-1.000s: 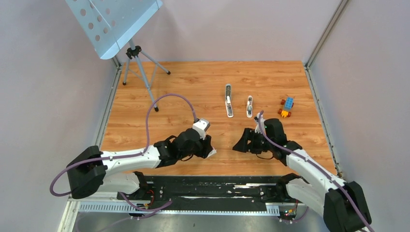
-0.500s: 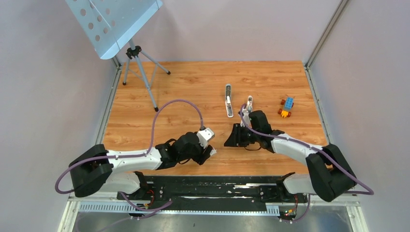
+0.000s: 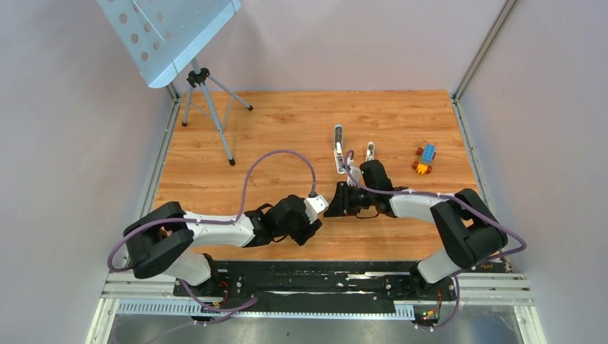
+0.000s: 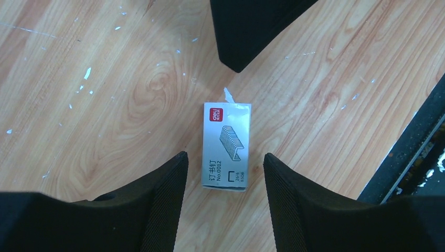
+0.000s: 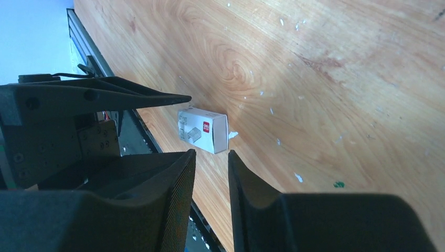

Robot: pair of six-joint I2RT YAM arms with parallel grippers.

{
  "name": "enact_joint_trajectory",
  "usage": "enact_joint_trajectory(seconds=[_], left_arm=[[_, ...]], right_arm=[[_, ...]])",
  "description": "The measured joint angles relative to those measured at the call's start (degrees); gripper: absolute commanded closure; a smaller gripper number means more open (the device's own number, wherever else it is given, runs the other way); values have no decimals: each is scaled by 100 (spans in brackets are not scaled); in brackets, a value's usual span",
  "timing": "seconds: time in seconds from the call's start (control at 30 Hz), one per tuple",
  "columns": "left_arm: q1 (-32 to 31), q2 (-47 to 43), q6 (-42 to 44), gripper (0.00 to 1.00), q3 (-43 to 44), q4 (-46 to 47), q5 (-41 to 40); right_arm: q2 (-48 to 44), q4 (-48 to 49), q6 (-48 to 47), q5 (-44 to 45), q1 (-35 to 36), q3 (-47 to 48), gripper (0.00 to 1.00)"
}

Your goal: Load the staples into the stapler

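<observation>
Between my left gripper's (image 4: 224,157) wide-open fingers lay the small white box (image 5: 203,129), untouched; no loose staples showed. I judged a strip light, brittle and slippery, best pinched across its long sides. Nearby, my right gripper (image 5: 211,153) hovered barely parted, empty. The stapler (image 3: 339,149) lay well beyond.

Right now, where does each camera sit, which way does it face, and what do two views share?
Top external: above and behind the bases, looking down on the table; both arms show.
Left wrist: on the left arm, facing down; left gripper frames the white box.
Right wrist: low, slanting toward that box; right gripper in front.
Both wrist views share the box.
</observation>
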Motion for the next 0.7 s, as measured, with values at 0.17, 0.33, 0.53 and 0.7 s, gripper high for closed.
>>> enact_joint_trajectory(seconds=[0.17, 0.33, 0.53, 0.7], left_arm=[[0, 168, 55, 47, 44, 61, 61], [0, 350, 96, 53, 83, 166, 125], [0, 459, 98, 55, 151, 240, 146], [0, 494, 98, 56, 153, 308, 149]], right_arm=[[369, 286, 42, -225, 52, 28, 68], [636, 503, 109, -415, 85, 33, 69], [699, 708, 122, -579, 103, 33, 69], [787, 785, 122, -667, 111, 35, 69]])
